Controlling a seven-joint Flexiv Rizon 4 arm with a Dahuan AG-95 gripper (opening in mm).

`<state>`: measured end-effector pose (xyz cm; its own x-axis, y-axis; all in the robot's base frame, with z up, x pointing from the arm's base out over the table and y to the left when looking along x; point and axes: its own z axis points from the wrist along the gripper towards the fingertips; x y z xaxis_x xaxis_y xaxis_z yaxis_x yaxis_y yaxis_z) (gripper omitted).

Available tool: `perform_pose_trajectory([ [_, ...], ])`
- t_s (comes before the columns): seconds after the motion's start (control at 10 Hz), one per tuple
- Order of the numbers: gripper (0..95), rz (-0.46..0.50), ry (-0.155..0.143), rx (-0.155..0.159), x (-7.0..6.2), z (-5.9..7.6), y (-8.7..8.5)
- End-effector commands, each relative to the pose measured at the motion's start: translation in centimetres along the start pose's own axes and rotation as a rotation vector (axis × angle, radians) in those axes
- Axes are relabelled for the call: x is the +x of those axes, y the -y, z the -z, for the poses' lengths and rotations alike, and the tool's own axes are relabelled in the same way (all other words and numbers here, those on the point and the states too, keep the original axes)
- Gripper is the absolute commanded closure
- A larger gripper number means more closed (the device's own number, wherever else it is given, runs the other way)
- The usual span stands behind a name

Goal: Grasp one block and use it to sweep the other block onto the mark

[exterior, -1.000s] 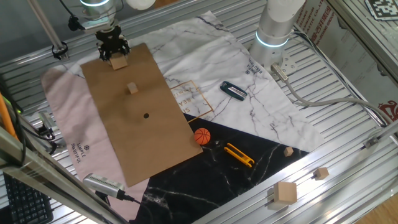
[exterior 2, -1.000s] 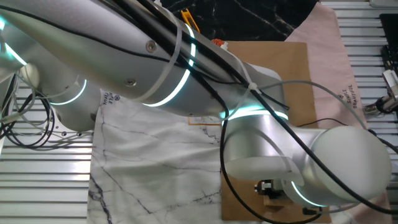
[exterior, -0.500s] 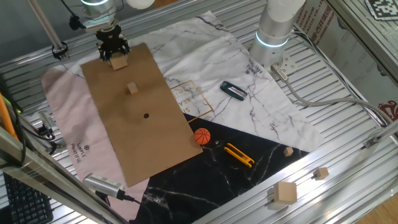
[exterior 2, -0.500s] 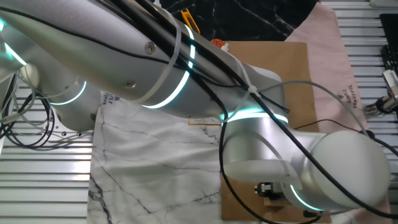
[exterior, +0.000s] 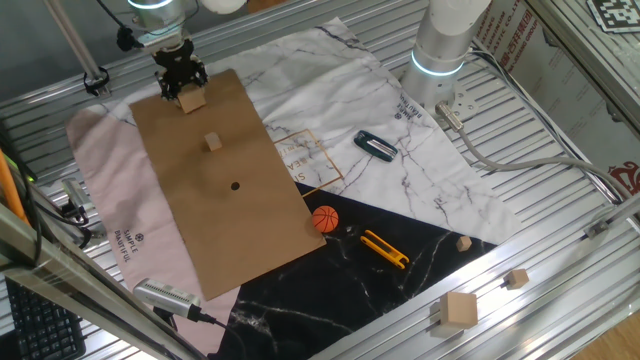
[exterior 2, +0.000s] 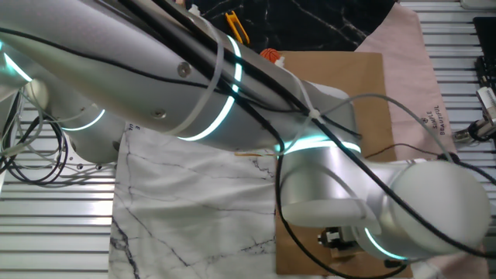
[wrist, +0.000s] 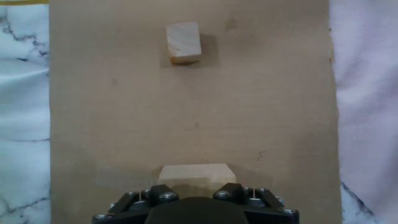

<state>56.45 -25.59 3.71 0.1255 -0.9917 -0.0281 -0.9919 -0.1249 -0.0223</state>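
The larger tan block (exterior: 191, 99) sits at the far end of the brown cardboard sheet (exterior: 250, 230). My gripper (exterior: 184, 86) stands over it, its dark fingers down at the block's sides and shut on it. In the hand view the same larger block (wrist: 197, 173) lies right at my gripper (wrist: 197, 188). The tiny cube (exterior: 212, 142) rests apart from it further down the sheet, and the tiny cube (wrist: 183, 42) is at the top of the hand view. The black dot mark (exterior: 235, 185) lies beyond the cube. The mark is out of the hand view.
An orange ball (exterior: 325, 219) lies by the cardboard's edge, with a yellow tool (exterior: 384, 249) and a black clip (exterior: 376, 146) on the cloths. Spare wooden blocks (exterior: 460, 310) sit at the table's rim. My arm (exterior 2: 232, 101) fills most of the other fixed view.
The arm's upper links have shifted slightly. The gripper, both blocks and the mark stay where they were.
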Motion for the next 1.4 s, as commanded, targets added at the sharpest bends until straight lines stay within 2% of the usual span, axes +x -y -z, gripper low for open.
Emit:
perform_pose_trajectory([
  [0.1,95.0,-0.081,-0.027,-0.005,0.11,-0.06,0.03],
  [0.3,95.0,-0.133,-0.023,-0.007,0.11,-0.06,0.03],
  [0.4,95.0,-0.157,-0.016,-0.017,0.11,-0.06,0.03],
  [1.0,95.0,-0.154,-0.002,-0.013,0.11,-0.06,0.03],
  [1.4,95.0,-0.139,0.004,-0.016,-0.30,-0.52,0.57],
])
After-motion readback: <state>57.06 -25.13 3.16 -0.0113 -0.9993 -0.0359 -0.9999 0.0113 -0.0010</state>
